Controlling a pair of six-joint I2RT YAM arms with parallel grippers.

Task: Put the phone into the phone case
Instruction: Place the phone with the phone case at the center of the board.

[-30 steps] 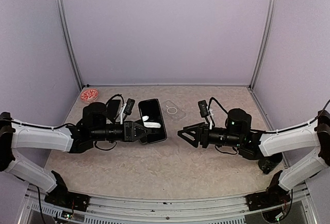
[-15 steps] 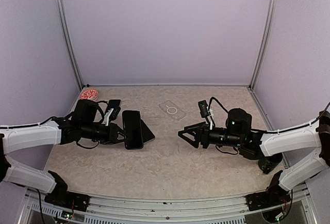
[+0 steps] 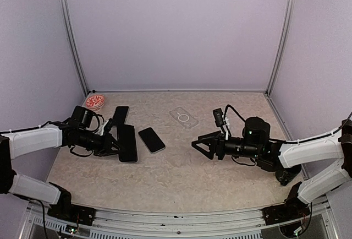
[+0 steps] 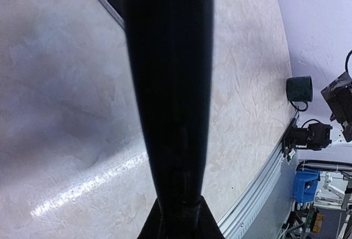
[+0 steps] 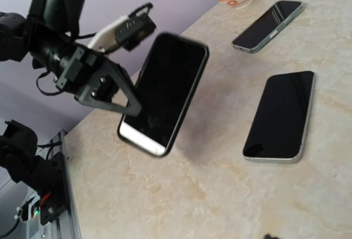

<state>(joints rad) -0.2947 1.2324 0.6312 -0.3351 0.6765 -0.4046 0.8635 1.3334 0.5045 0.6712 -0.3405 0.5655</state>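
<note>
Beige marbled tabletop [image 3: 181, 178]. Clear phone case [image 3: 184, 118] flat on it. Left of case: dark phone [image 3: 151, 140], second phone [image 3: 120, 114], patterned bowl [image 3: 95, 102] farthest.

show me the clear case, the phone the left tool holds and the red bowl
clear case [image 3: 184, 118], top view, its centre ring
held phone [image 5: 165, 90], right wrist view, middle of its screen
red bowl [image 3: 95, 102], top view, its middle
</note>
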